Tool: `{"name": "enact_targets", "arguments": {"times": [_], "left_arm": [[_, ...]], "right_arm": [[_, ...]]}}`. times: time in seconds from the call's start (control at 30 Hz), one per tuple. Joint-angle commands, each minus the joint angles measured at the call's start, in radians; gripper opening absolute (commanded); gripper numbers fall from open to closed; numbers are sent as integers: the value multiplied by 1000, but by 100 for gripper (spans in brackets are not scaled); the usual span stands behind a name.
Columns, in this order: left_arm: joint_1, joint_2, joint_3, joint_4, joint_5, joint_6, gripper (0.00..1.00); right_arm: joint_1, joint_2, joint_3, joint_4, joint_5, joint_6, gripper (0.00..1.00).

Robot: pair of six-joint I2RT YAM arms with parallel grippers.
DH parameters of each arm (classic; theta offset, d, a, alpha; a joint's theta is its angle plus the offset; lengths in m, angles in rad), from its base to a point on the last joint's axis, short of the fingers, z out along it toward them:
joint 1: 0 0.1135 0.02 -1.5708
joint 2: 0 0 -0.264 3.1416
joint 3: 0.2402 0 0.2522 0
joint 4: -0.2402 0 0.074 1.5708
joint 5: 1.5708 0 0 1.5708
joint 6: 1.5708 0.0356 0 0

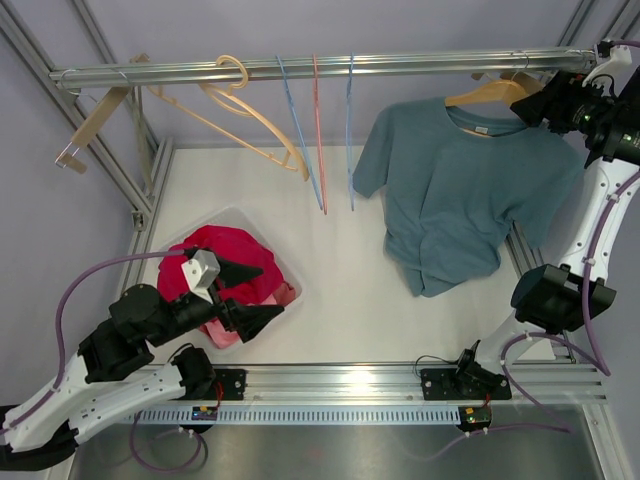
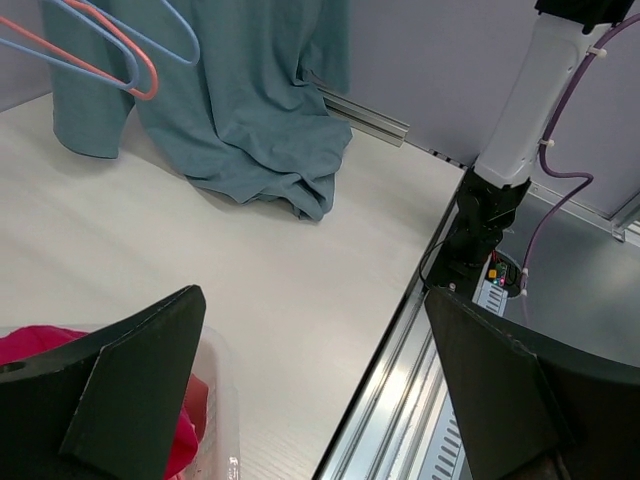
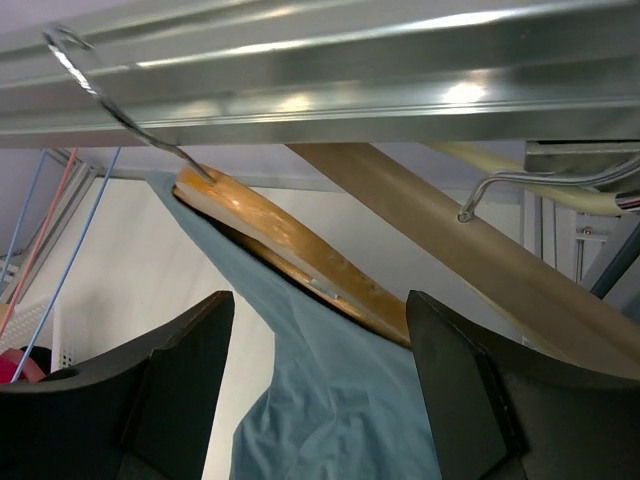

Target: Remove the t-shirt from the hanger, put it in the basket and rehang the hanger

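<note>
- The teal t-shirt [image 1: 455,190] is on a wood hanger [image 1: 495,93], hooked on the metal rail [image 1: 400,65] at the R end.
- The shirt's neck sits on the hanger and its sleeves hang out to both sides.
- The bottom of the shirt is bunched in folds and rests on the white table [image 1: 350,290].
- R gripper [image 1: 528,100] is up high by the R end of the hanger, w/ its fingers spread wide. It's let go, not pinching.
- In the R wrist view the hanger's arm and some shirt run btw the two fingers. The wood is close to one finger, but I can't tell if they touch.
- L gripper [image 1: 268,291] is low on the L side, spread wide w/ nothing in it.
- It's over the edge of a clear bin [image 1: 285,270] full of red clothes [image 1: 225,255].
- Thin hangers [image 1: 318,130], blue and pink, hang mid rail just L of the shirt.
- Bare wood hangers [image 1: 255,110] hang at the L end.
</note>
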Motion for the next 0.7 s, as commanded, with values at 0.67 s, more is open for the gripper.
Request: {"name": "enact_targets", "arguments": {"times": [0.67], "left_arm": [[-2,47,-6,34,-63,24,99]], "right_arm": [[192,-44,-25,72,-1,-45,66]]}}
